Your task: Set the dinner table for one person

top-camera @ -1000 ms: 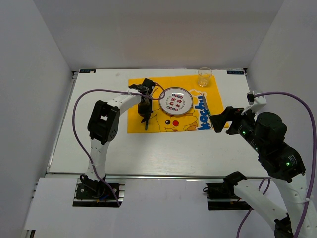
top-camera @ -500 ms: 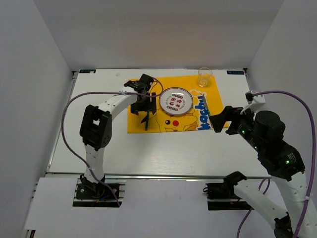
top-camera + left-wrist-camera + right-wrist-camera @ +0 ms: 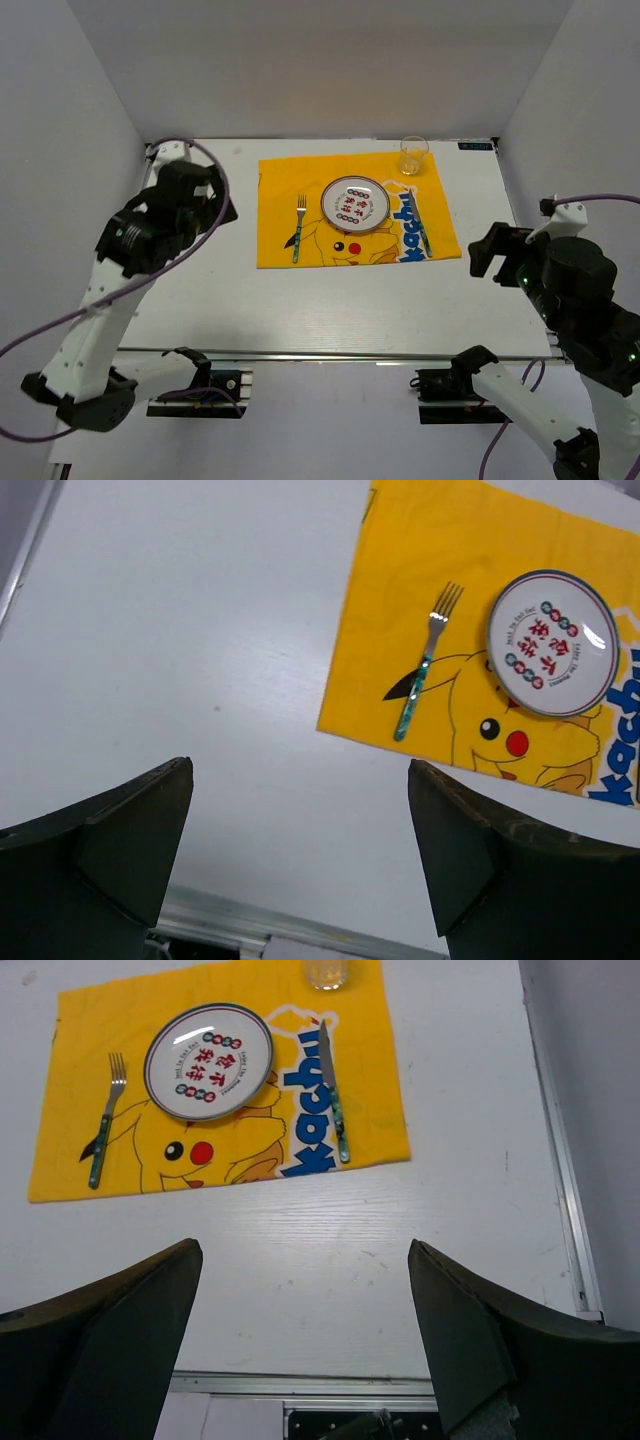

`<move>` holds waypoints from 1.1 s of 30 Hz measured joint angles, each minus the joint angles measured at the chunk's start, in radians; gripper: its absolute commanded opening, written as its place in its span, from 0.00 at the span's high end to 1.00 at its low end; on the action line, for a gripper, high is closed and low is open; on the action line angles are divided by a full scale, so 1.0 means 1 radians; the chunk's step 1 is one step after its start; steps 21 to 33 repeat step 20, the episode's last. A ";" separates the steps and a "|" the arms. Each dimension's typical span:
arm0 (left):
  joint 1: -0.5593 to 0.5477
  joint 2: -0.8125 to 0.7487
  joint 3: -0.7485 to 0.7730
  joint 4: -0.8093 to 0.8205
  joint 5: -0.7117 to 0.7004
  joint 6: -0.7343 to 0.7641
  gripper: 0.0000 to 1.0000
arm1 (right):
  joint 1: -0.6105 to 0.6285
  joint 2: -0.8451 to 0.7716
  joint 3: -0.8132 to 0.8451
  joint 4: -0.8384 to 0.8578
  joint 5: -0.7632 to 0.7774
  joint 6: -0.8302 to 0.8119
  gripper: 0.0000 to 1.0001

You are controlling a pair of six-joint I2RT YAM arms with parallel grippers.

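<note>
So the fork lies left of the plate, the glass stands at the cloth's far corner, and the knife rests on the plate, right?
Not quite: the knife lies on the yellow cloth, right of the plate and apart from it, as the right wrist view shows. The rest holds.

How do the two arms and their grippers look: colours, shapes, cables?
The left arm and right arm have white links and black joint housings; a purple cable trails from each. Green lights glow on the right one. The fingers are dark wedges.
</note>
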State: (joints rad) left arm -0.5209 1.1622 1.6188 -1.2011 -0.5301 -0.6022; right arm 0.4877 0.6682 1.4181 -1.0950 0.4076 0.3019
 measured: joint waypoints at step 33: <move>0.014 -0.311 -0.267 -0.153 0.040 -0.054 0.02 | 0.001 -0.108 0.006 -0.187 0.058 0.028 0.11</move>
